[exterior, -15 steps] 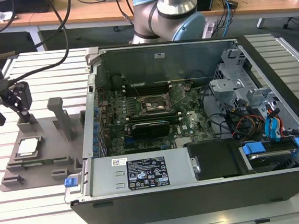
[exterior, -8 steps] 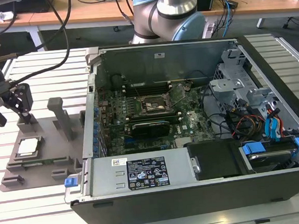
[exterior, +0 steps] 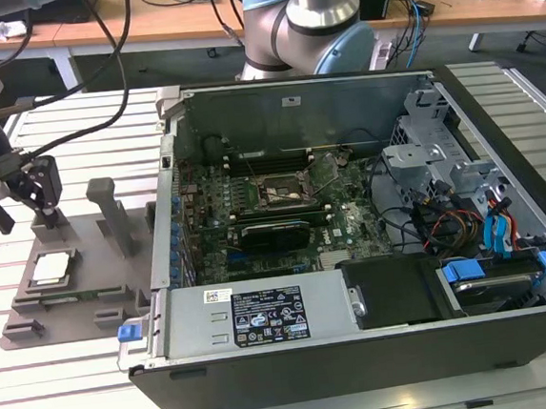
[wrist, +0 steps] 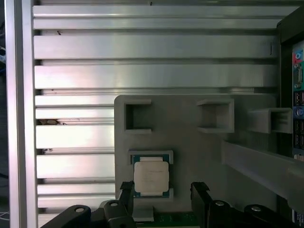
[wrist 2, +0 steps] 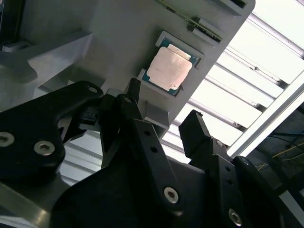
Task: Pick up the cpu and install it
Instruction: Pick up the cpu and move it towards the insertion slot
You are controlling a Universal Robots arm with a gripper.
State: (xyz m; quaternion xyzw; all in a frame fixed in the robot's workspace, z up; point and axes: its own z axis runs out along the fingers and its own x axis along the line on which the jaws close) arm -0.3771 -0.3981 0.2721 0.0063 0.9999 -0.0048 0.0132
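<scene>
At the exterior view's left, the arm's black fingers (exterior: 40,187) hang above a grey tray (exterior: 118,295) on the slatted tabletop (exterior: 79,394). They stand wide apart and hold nothing. Below them the cpu (exterior: 52,269) lies flat in a square recess of the tray, silver top up. The recess probably keeps it seated and square so that opposite edges can be gripped. In the first wrist view the cpu (wrist: 151,176) shows between the two fingers (wrist: 200,192), its edges parallel to the tray's. It looks nearly square, with no clear long axis. Further right stands an open computer case (exterior: 267,358). Its motherboard socket (exterior: 286,194) faces up, frame apparently lifted to take the chip.
</scene>
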